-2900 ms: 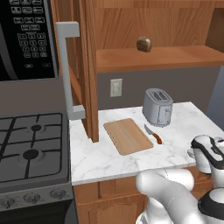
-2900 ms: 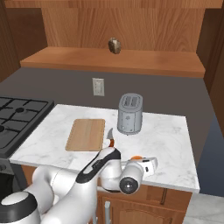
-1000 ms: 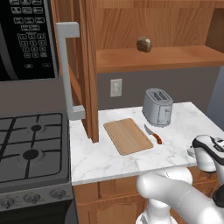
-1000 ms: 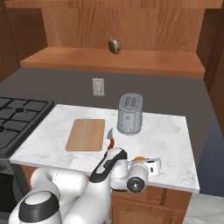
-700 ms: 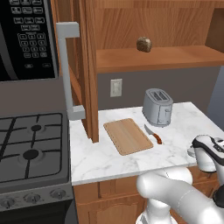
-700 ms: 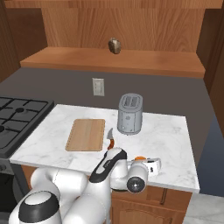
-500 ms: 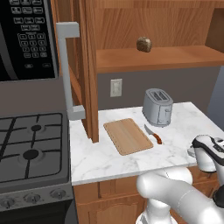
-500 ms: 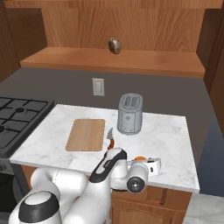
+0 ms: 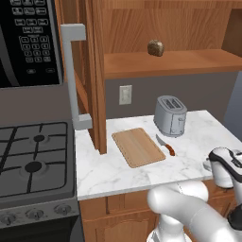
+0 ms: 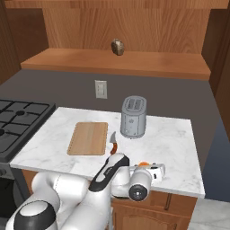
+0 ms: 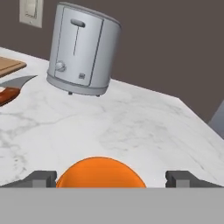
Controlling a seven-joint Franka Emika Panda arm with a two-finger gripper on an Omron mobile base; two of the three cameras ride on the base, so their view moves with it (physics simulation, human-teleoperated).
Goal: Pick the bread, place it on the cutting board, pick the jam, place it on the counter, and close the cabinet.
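Note:
The bread (image 9: 155,47) (image 10: 117,46) sits on the open cabinet's shelf, far above the hand. Below it the cutting board (image 9: 138,147) (image 10: 88,138) lies bare on the counter (image 9: 198,137) (image 10: 168,134). The orange jam (image 11: 100,173) (image 10: 143,164) stands on the counter near its front edge. My gripper (image 11: 111,179) (image 10: 150,170) is level with the jar, open. One fingertip lies close by its left side, and a gap shows between the jar and the other. The cabinet door (image 9: 94,71) stands swung open, edge-on, its grey handle (image 9: 71,71) facing me.
A steel toaster (image 9: 170,116) (image 10: 133,117) (image 11: 83,50) stands behind the jar. An orange-handled knife (image 9: 166,145) (image 10: 114,143) (image 11: 13,89) lies beside the board. A gas stove (image 9: 33,156) and a microwave (image 9: 28,42) are to the left.
Since the oldest frames the hand has shifted slightly right along the counter's front edge. Over the last second only the arm in the base views has visibly moved, a little.

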